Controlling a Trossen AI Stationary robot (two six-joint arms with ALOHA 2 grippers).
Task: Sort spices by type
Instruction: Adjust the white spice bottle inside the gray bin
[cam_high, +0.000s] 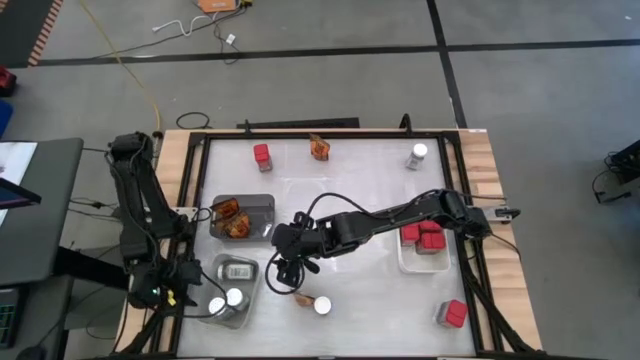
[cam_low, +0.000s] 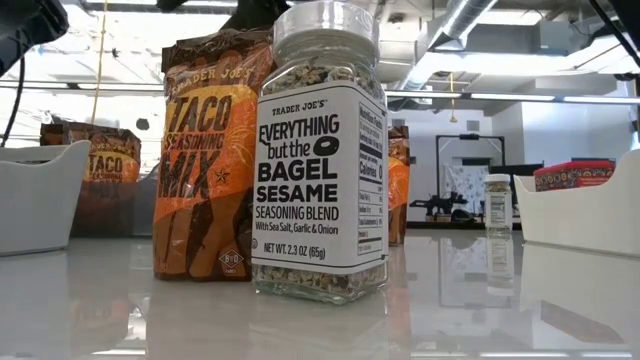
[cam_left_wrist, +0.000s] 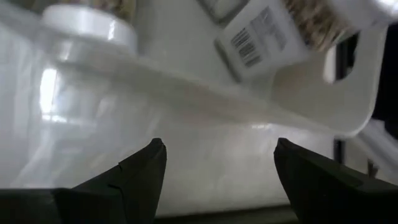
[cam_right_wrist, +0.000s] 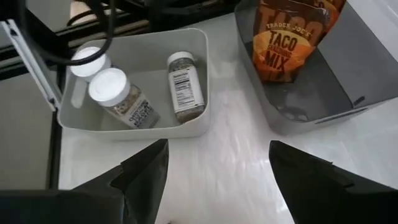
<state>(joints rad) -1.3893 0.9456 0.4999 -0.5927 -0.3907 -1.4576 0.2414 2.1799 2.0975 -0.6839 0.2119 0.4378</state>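
Spices were seen spread over the white counter (cam_high: 340, 190), partly sorted. At the left, the left gripper (cam_high: 183, 272) was held low beside the pale tray of round white-lidded jars (cam_high: 232, 297), its fingers (cam_left_wrist: 144, 169) spread wide with nothing between them. In that tray three jars could be counted, one of them lying on its side (cam_right_wrist: 185, 85). Just behind it, crinkled orange-brown taco seasoning packets (cam_high: 232, 218) were held in a grey tray (cam_high: 262, 208). Toward the middle, the right gripper (cam_high: 288, 262) was poised above the counter with its fingers (cam_right_wrist: 149, 167) wide apart and empty; close under it a loose orange packet (cam_high: 303, 298) and a loose white-lidded jar (cam_high: 322, 305) stood side by side near the front edge. Along the back edge, a red cube-like box (cam_high: 262, 154), another orange packet (cam_high: 319, 148) and a further jar (cam_high: 419, 155) were left well apart. At the right, several red boxes (cam_high: 424, 235) were gathered in a white tray (cam_high: 424, 264), and one more red box (cam_high: 454, 314) was seen in the front right corner.
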